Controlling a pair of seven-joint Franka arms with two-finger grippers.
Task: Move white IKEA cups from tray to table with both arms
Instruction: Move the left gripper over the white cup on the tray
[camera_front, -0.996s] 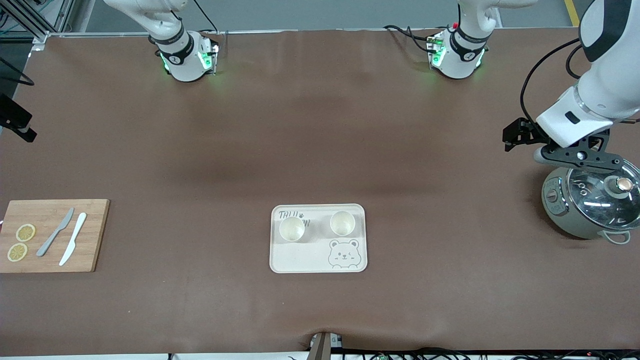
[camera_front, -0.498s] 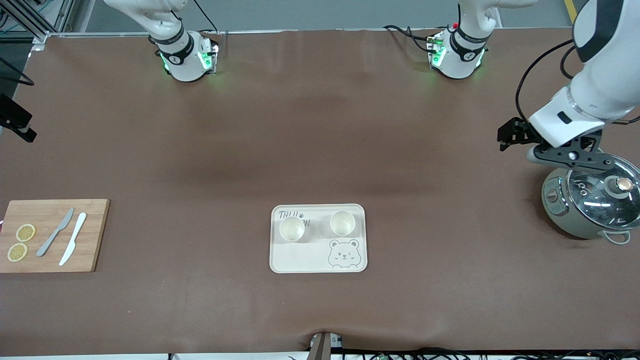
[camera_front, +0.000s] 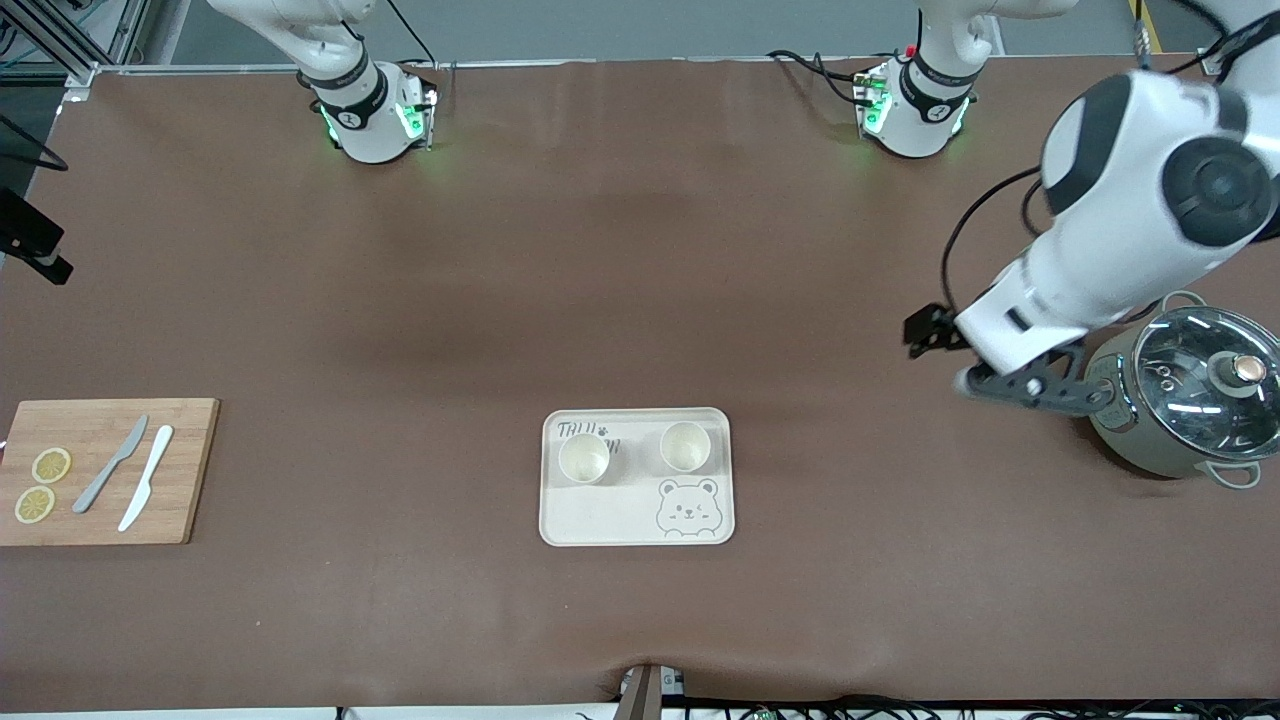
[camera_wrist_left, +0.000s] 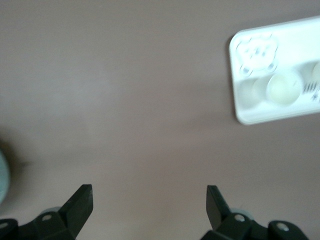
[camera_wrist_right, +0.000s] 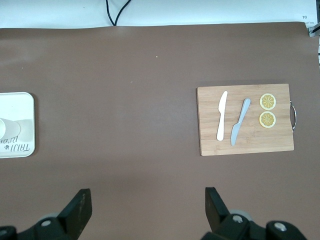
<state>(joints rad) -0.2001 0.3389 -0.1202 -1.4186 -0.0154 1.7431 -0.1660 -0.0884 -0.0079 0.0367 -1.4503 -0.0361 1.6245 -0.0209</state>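
On the tray, mid-table: two white IKEA cups stand upright side by side on the half of the tray farther from the front camera, one (camera_front: 584, 458) toward the right arm's end, the other (camera_front: 685, 446) toward the left arm's end. They stand apart, and neither is touched by a gripper.

Tray: cream bear tray (camera_front: 600, 520), flat on the brown table (camera_front: 640, 300), with the bear drawing on its nearer part.

Cutting board: wooden board (camera_front: 180, 470) at the right arm's end of the table, about as near as the tray; it carries a grey knife (camera_front: 110, 464), a white knife (camera_front: 146, 491) and two lemon slices (camera_front: 42, 484).

Pot: grey-green pot (camera_front: 1150, 440) with a glass lid (camera_front: 1200, 375), at the left arm's end, a little farther from the front camera than the tray.

Left gripper: left gripper (camera_front: 1000, 385) hangs over bare table just beside the pot, on the pot's tray-facing side, well apart from the cups. In the left wrist view its fingers (camera_wrist_left: 80, 202) are spread wide with nothing between them; the tray appears there blurred, so probably only one cup (camera_wrist_left: 284, 86) is plainly made out.

Right gripper: right gripper (camera_wrist_right: 147, 207) is high over the table, and only that arm's base and a black part of its wrist end show in the front view. Its fingers stand wide apart and empty, with the board and an edge of the tray below.
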